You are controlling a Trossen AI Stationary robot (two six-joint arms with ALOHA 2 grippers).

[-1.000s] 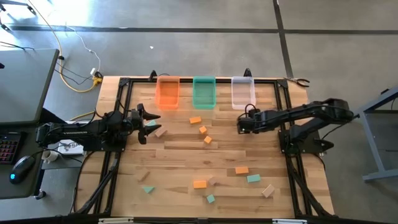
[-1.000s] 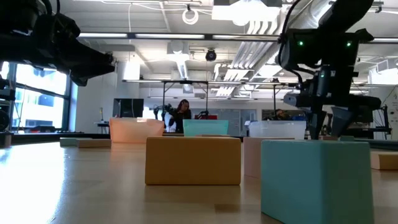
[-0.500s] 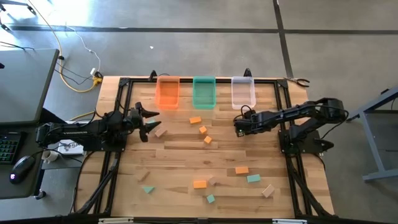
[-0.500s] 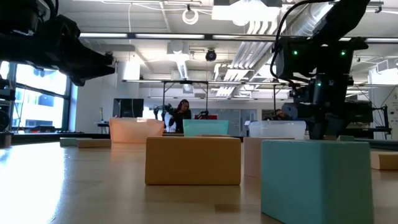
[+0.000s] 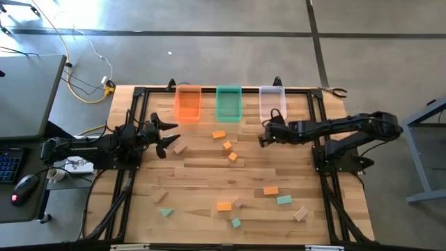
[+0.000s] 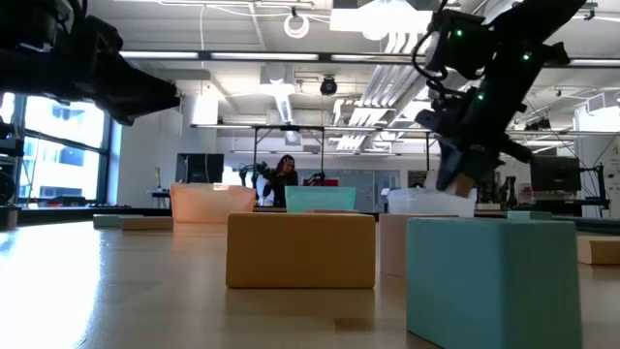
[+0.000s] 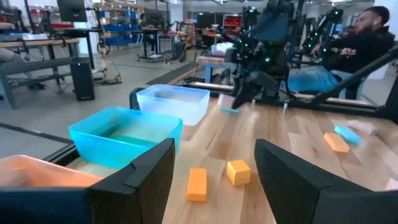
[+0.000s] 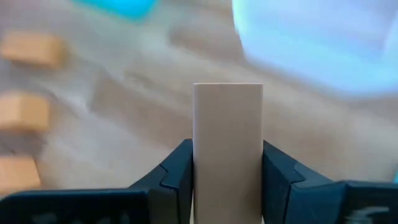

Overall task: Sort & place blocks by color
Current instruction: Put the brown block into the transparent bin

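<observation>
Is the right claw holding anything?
Yes. The right claw is shut on a pale wood block, which sits between its two fingers.

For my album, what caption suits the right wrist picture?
Right gripper clamps a pale wooden block near the clear bin.

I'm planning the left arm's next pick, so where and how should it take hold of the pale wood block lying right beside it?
Probably from straight above, closing on its two long sides at mid-length. The pale wood block lies flat and skewed on the table, touching nothing, so those sides are free. The open left hand would need turning to match.
</observation>
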